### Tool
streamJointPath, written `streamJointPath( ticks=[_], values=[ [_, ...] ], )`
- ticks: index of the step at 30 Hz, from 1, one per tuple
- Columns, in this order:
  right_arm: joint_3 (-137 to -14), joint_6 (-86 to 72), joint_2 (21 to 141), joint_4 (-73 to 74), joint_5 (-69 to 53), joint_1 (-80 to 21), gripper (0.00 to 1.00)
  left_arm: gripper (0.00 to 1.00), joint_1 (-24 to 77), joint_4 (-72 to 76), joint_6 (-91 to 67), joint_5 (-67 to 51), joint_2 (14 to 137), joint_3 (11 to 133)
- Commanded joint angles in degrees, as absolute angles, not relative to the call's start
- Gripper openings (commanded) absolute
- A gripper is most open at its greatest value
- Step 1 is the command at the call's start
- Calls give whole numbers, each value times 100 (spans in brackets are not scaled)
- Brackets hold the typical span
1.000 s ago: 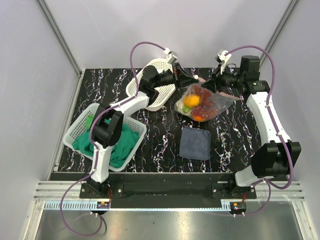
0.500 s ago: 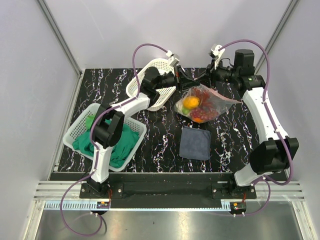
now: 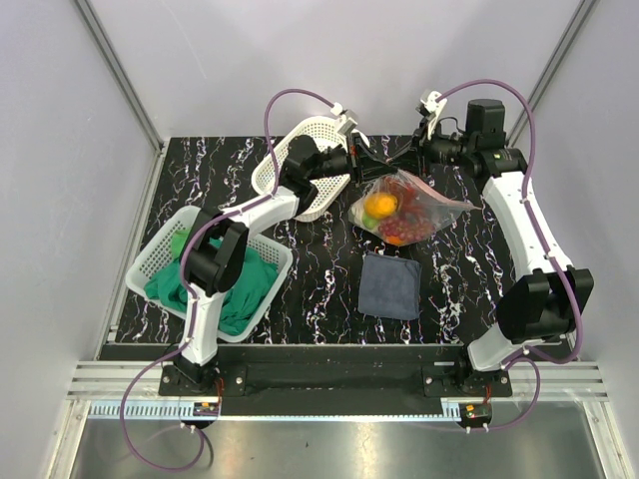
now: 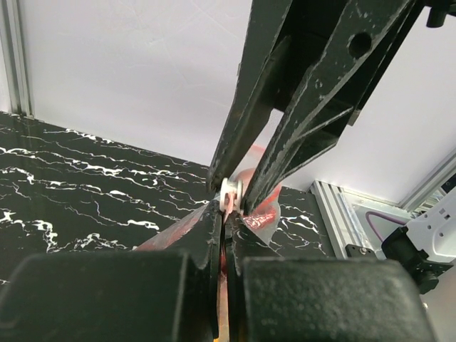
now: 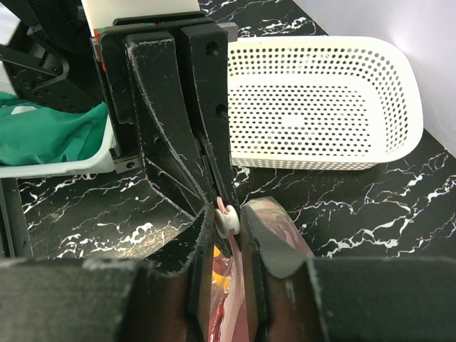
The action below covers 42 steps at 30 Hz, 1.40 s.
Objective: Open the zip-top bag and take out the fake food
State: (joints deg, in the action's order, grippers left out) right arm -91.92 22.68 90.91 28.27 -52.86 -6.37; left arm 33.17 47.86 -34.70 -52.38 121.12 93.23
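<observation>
My left gripper [image 3: 373, 160] and right gripper [image 3: 403, 160] meet tip to tip over the far side of the bench [image 3: 469, 269]. The left is pinched tight and the right is still closing on the raised pink zip edge of the zip-top bag [image 3: 424, 205]. The bag's mouth points up towards the back wall. Its body spreads below over the bench, long axis running left to right. The top view shows the fake food [image 3: 380, 204] bunched inside. My wrist views show the pink edge, a small white round piece [image 5: 226, 220] between the fingertips, and, in the right one, a white basket [image 5: 320, 100] beyond.
</observation>
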Motion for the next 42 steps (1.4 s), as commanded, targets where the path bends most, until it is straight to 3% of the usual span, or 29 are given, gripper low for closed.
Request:
streamJointPath(
  ticks=[1, 4, 7, 9, 14, 16, 19, 20, 23, 26, 42],
  values=[
    [-9387, 2250, 9158, 2777, -5528, -659, 24, 0, 3340, 5326, -3498, -5379, 11725, 9351],
    [-9369, 2232, 9158, 2777, -5634, -668, 23, 0, 3340, 5300, -3498, -5396, 11716, 9369],
    [-9387, 2250, 9158, 2769, -5581, -668, 0, 0, 3340, 5282, -3507, -5423, 11716, 9369],
    [-9413, 2250, 9141, 2769, -5581, -668, 0, 0, 3331, 5265, -3516, -5423, 11716, 9361],
    [-9448, 2303, 9027, 2760, -5336, -668, 0, 33, 3305, 5274, -3603, -5528, 11716, 9308],
    [-9492, 2277, 9018, 2716, -5291, -659, 0, 33, 3305, 5265, -3638, -5581, 11751, 9325],
    [-9527, 2250, 9000, 2689, -5291, -659, 0, 24, 3313, 5291, -3709, -5642, 11804, 9343],
    [-9536, 2233, 8974, 2672, -5291, -668, 0, 16, 3313, 5282, -3735, -5660, 11839, 9369],
    [-9545, 2232, 8974, 2628, -5265, -668, 0, 13, 3313, 5238, -3753, -5757, 11830, 9352],
    [-9554, 2215, 8956, 2593, -5247, -668, 0, 1, 3296, 5229, -3727, -5774, 11795, 9290],
    [-8465, 2136, 8227, 2391, -4642, -536, 0, 0, 2945, 6644, -4746, -4598, 11575, 8772]
  ],
)
